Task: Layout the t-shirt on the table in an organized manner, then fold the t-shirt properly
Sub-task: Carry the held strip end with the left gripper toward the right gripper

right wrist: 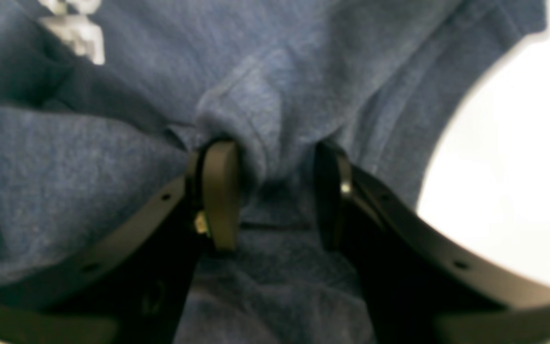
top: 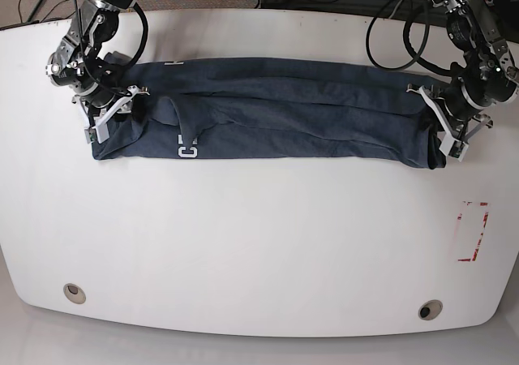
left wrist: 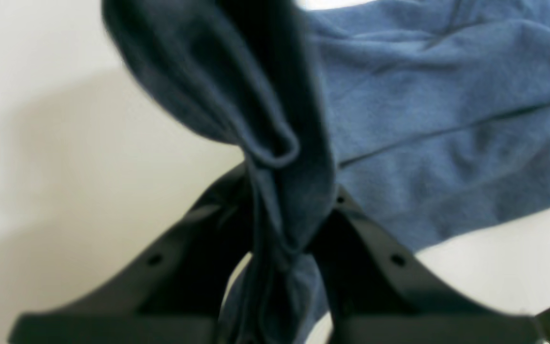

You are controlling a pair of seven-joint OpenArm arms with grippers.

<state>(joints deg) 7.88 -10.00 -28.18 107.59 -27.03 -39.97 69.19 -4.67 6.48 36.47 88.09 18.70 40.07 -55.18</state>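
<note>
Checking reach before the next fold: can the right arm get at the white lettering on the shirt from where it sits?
Probably yes. The lettering lies exposed on the shirt, just beside the right end effector, nothing between. But that end effector already pinches shirt fabric, so it must let go first.

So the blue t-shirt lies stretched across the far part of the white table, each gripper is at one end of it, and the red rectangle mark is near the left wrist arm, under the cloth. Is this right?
Not quite. The red rectangle mark is not under the t-shirt: the base view shows it on bare table, nearer the front edge. The rest holds, with the left gripper and right gripper at the ends.
</note>
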